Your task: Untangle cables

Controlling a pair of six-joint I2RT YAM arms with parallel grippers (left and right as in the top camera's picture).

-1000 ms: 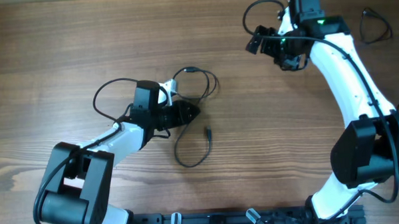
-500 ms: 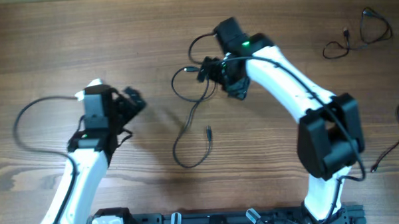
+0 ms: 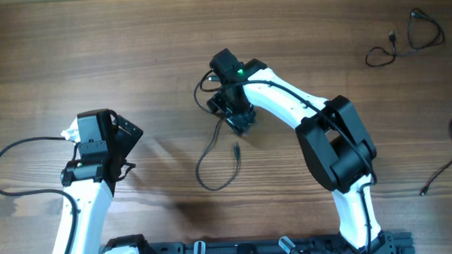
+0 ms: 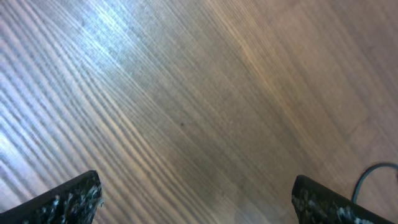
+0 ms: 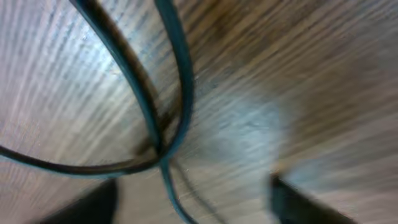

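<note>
Overhead, I see thin black cables [image 3: 214,154] looped mid-tabletop [image 3: 132,40], their top hidden under my right gripper [image 3: 237,120], its blurred fingers apart by crossed strands. My left gripper [image 3: 130,135] gapes wide, well clear.

1. A brown wooden tabletop [image 4: 205,93] with fine grain fills almost the whole view; the grain runs slantwise from upper left to lower right.
2. A pale sheen of glare lies across the wood at the far left, and the surface turns warmer and darker toward the right.
3. The left gripper [image 4: 196,202] stands spread wide, with only bare wood between its sides.
4. Its two black, speckled fingertips [image 4: 62,200] show only as corners at the near left and near right edges.
5. A thin dark cord [image 4: 372,171] curves in at the right edge, just beyond the right fingertip; only a short piece shows.
</note>
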